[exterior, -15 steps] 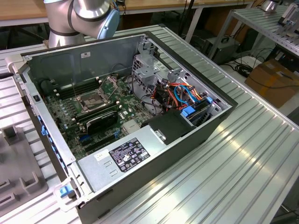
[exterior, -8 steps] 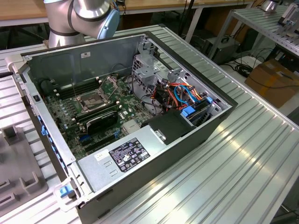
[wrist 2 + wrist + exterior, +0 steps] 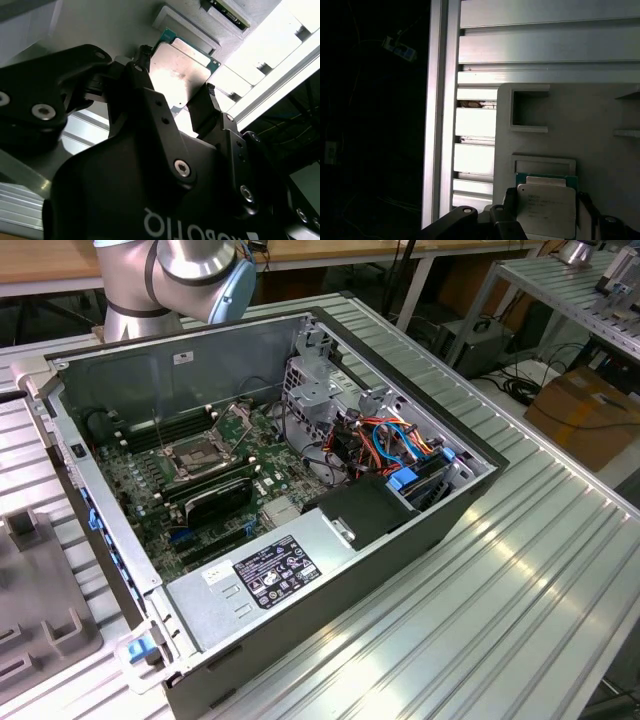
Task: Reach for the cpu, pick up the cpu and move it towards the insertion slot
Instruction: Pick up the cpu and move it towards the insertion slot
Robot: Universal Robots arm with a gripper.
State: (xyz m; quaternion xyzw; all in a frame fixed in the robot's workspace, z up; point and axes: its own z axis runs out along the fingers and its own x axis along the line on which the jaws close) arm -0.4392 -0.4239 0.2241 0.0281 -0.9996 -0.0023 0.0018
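Observation:
The cpu (image 3: 546, 207) is a thin square chip with a pale silver face and a green rim, lying over a grey holder plate (image 3: 600, 125). In both wrist views my gripper (image 3: 546, 212) has a black finger against each side edge of the cpu (image 3: 180, 70), so my gripper (image 3: 175, 82) is shut on it. The insertion slot (image 3: 200, 452), a dark square socket in a shiny metal frame, sits on the board inside the open computer case (image 3: 330, 570). The arm's grey and blue joint (image 3: 185, 270) stands behind the case's far wall.
Ribbed aluminium table slats (image 3: 475, 125) run beside the holder plate, with a dark drop past the table edge. Inside the case are a black card (image 3: 215, 502), memory slots, a drive cage (image 3: 320, 390) and cables. A grey fixture (image 3: 30, 590) lies at the exterior view's left.

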